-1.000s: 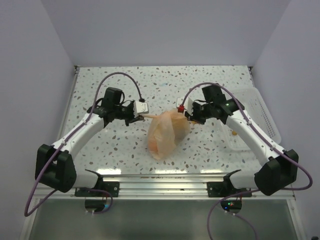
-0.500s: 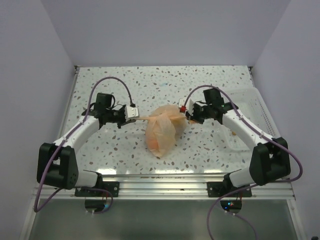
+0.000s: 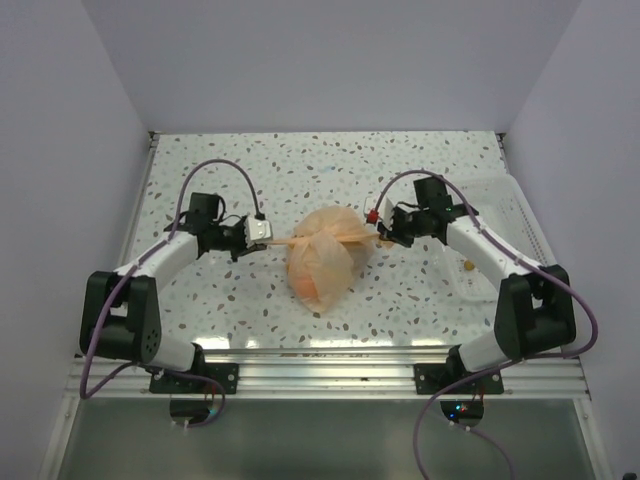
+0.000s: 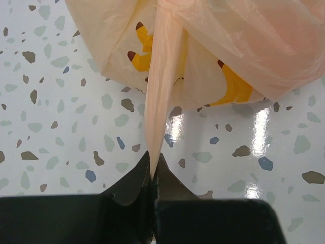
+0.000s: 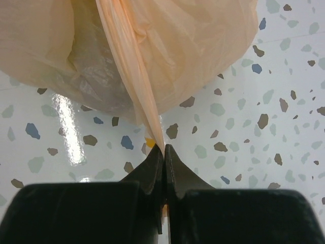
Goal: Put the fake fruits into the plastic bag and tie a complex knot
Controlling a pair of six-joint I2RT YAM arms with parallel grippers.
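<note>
The speckled bench [image 3: 200, 170] carries the plastic bag [image 3: 320, 265] at its middle, between the two arms, with a white tray [image 3: 520, 215] well apart at the right edge. The bag sits slumped as a rounded, crinkly bundle, its film thin and translucent. It looks light and very soft, with no stiffness of its own, so it will probably sag, slide on the glossy top and tear if pulled hard. The left end effector [image 4: 152, 165] is clenched on the tip of one handle [image 4: 160, 91], which is drawn out into a taut, narrow strip running up to the bag. The right end effector [image 5: 163, 152] is clenched the same way on the other handle [image 5: 129, 66], so the two strips stretch sideways in opposite directions. Where they meet at the top of the bag there is a small cinched knot [image 3: 322, 238]. How many turns it has cannot be told. A round orange shape shows through the film low in the bag, so some fruit appears to be inside. The gathered handle strips are the best places to hold, near their ends, since the bunched film is stronger there. The bag's slack body offers nothing firm to pinch.
</note>
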